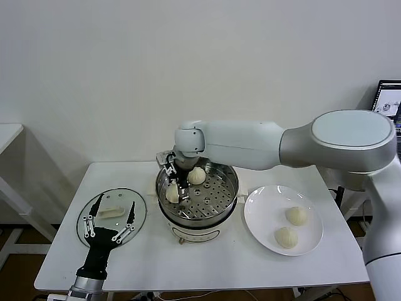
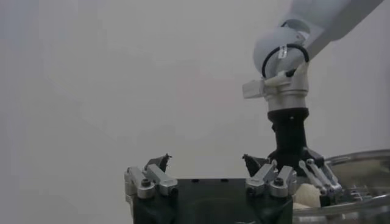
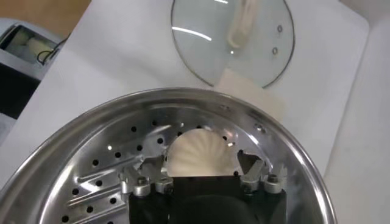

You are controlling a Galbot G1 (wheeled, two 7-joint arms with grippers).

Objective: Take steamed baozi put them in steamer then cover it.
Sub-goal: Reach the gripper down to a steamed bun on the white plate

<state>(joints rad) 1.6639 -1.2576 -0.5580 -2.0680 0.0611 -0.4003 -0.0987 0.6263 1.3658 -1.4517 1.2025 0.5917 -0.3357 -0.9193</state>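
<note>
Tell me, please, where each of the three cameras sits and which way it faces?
Head: high on the robot, looking down at the table; both arms show, right gripper in the steamer.
Left wrist: looks level over the open left gripper toward the right arm.
Right wrist: looks down past open fingers onto a bun.
Shared: head and right wrist both show the lid.

Right claw (image 1: 177, 188) points down, fingers spread wide; left claw (image 1: 111, 219) waits high, fingers open.
</note>
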